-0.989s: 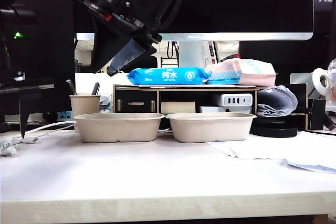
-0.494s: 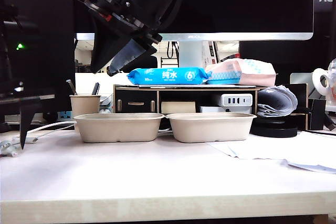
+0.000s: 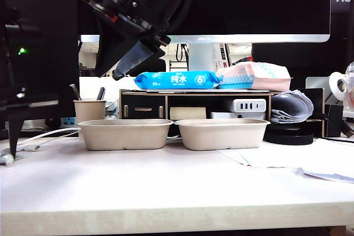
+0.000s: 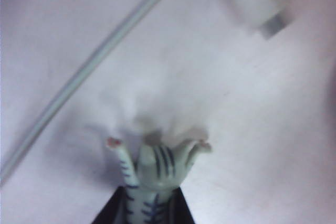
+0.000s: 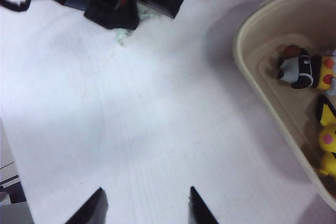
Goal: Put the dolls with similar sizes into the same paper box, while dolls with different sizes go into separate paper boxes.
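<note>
The tiny white-grey striped doll (image 4: 155, 166) lies on the white table with my left gripper (image 4: 150, 191) shut on its body. In the exterior view that gripper (image 3: 14, 134) is low at the far left edge. My right gripper (image 5: 145, 192) is open and empty, and hangs high above the left paper box (image 3: 124, 134). The right wrist view shows one paper box (image 5: 247, 56) holding the black-white-yellow striped doll (image 5: 303, 72) and the yellow round-headed doll (image 5: 328, 140). The second paper box (image 3: 221, 132) stands to the right; its inside is hidden.
A white cable (image 4: 89, 66) and a plug (image 4: 262, 9) lie on the table by the left gripper. A pen cup (image 3: 89, 110) stands behind the left box. A shelf with a blue wipes pack (image 3: 177, 79) and a monitor are behind. Papers (image 3: 287, 161) lie at the right.
My left gripper has sunk to the table, and its jaws have closed on the tiny striped doll. The right arm has not moved.
</note>
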Available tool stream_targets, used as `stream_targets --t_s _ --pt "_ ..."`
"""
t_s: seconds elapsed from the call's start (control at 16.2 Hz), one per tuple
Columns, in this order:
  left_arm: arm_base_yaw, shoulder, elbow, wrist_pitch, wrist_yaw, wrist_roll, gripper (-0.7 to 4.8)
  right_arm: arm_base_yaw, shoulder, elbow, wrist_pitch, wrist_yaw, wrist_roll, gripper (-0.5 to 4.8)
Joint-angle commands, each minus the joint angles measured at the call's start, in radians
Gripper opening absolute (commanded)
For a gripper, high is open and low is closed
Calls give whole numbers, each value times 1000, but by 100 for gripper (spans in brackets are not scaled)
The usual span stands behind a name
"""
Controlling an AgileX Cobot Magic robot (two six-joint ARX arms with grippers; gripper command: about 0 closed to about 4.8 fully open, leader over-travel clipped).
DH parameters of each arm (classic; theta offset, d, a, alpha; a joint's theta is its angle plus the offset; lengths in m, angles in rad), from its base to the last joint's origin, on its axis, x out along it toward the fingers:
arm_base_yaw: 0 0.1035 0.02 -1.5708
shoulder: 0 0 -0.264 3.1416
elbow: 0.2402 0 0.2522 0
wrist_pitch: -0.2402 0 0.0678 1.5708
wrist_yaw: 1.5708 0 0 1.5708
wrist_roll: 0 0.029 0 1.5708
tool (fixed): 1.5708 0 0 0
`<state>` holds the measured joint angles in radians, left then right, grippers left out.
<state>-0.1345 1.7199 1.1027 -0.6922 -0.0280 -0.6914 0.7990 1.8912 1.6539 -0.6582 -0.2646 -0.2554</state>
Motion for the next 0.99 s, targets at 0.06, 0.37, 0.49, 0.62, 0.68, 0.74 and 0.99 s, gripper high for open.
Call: stream_targets --t_s 0.06,0.37,0.49,0.62,0.68,0.74,0.99 --pt "-2 19 -6 7 3 13 -6 -6 -22 4 3 -8 -4 203" --pt "-11 -33 -5 178 162 208 -6 -68 -164 4 -19 130 -3 199" --pt "-32 -86 -5 296 287 298 -6 -140 -211 4 -83 162 29 203" --pt "-68 -113 -5 458 393 318 -6 -196 -230 4 -156 161 47 203" --pt "-102 -116 -5 605 445 317 -6 -224 -237 4 -200 163 46 200" --pt "-143 -109 -5 731 451 317 -6 -250 -240 4 -238 162 46 199" --pt "-275 13 42 967 365 319 -6 -319 -254 4 -358 181 46 199"
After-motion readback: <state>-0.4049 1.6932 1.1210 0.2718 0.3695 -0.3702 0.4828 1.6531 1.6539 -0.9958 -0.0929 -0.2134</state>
